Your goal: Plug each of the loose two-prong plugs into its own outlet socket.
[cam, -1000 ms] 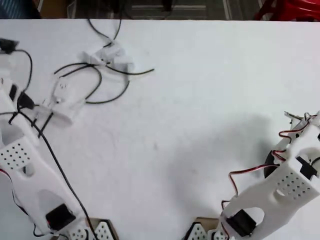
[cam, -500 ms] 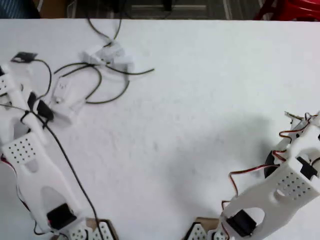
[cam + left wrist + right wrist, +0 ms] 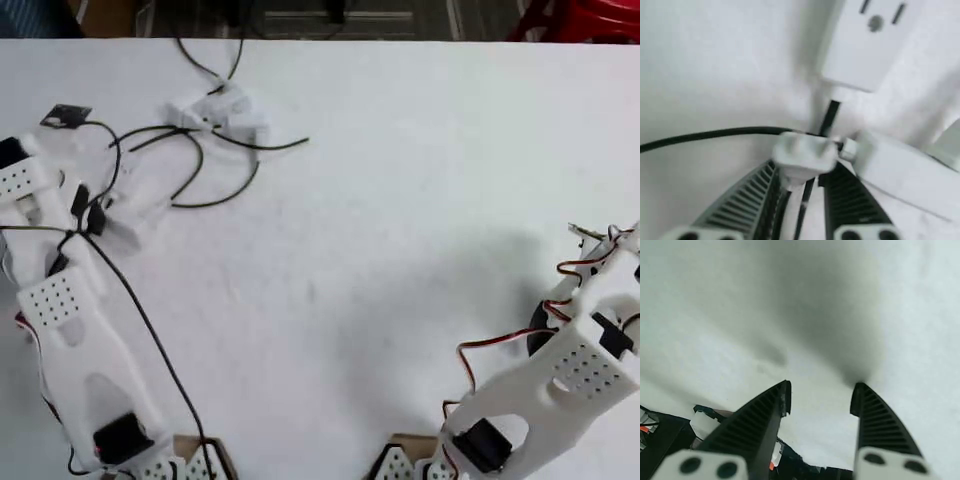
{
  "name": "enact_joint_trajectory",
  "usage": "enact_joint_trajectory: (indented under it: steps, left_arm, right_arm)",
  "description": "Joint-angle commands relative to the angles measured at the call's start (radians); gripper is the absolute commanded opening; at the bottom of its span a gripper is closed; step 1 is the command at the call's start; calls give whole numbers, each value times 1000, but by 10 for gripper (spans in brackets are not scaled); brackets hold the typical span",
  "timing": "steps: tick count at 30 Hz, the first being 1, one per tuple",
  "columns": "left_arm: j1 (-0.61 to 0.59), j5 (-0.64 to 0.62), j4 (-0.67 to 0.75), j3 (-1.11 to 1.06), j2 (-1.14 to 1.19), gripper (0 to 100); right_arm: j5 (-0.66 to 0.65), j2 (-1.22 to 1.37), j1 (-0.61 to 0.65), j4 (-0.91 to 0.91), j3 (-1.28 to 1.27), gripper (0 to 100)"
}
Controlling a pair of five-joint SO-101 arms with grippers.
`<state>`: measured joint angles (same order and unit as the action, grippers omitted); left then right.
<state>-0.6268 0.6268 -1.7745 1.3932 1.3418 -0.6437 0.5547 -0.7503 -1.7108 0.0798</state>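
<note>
Step in hand: first insertion. The left gripper (image 3: 804,172) is clamped on a white plug (image 3: 802,152), held just short of the outlet (image 3: 865,45) and not touching it. The plug's black cord (image 3: 715,134) trails off sideways.

Next move, as judged: turn the prongs to face the outlet's slots, then push straight in. The prongs are blurred, so alignment is uncertain.

The right gripper (image 3: 820,395) hangs with fingers apart, well away from the outlet. A second white unit (image 3: 215,112) lies just beyond the outlet.

Surface: white table (image 3: 400,180). Past its far edge are a dark floor and a red frame (image 3: 580,18).

The high camera overlooks the table (image 3: 420,180); wrist cameras hover close.
</note>
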Motion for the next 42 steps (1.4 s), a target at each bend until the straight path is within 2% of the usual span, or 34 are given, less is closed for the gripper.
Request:
enact_joint_trajectory:
  steps: [1, 8, 12, 18, 22, 31, 34, 37, 42]
  left_arm:
    - [-15, -5, -9, 69, 15, 31]
    - [-56, 0, -12, -3, 5, 22]
    - [-85, 83, -15, -3, -8, 22]
    - [-94, 81, -17, -95, -216, 22]
    - [-71, 81, -17, -321, -441, 22]
    - [88, 91, -8, -1122, -981, 23]
    - [154, 89, 75, -1343, -1075, 24]
    - [205, 83, 236, -1525, -1086, 32]
    - [228, 87, 342, -1680, -1072, 220]
  right_arm:
    - [3, -21, 12, -15, 11, 199]
    - [3, -21, 5, -15, 11, 199]
    - [3, -21, 5, -15, 11, 199]
    - [3, -21, 7, -15, 11, 199]
    - [3, -21, 7, -15, 11, 199]
    - [3, -21, 1, -15, 9, 199]
    - [2, -21, -28, -15, 9, 199]
    - [-6, -21, -59, -15, 9, 199]
    - [-8, -21, -88, -15, 15, 200]
